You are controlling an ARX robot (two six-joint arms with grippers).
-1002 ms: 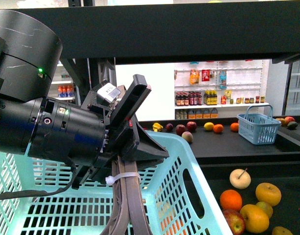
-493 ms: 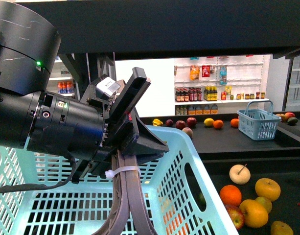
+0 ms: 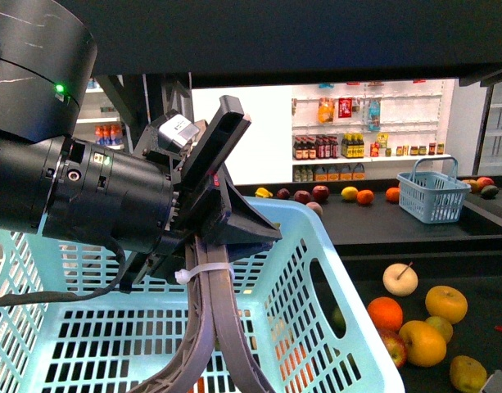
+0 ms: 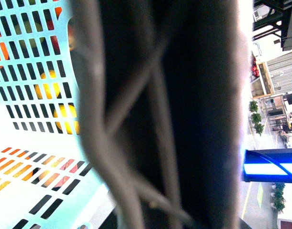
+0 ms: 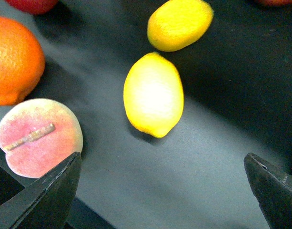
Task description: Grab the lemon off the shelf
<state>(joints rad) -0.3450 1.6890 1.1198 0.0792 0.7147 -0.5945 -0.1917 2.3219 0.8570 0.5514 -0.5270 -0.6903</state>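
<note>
Dark shelf (image 5: pixel 217 138) deck, lemon (image 5: pixel 154 94) lying loose; right gripper (image 5: pixel 165 188) spread

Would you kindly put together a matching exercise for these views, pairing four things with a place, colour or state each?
Things:
1. lemon
2. stemmed fruit
3. large basket
4. right gripper

Descriptions:
A. turquoise, with slotted walls
B. open, fingers wide apart
C. bright yellow, lying on the dark shelf deck
D. pink and cream, beside the orange

Pairs: 1-C; 2-D; 3-A; 4-B
</note>
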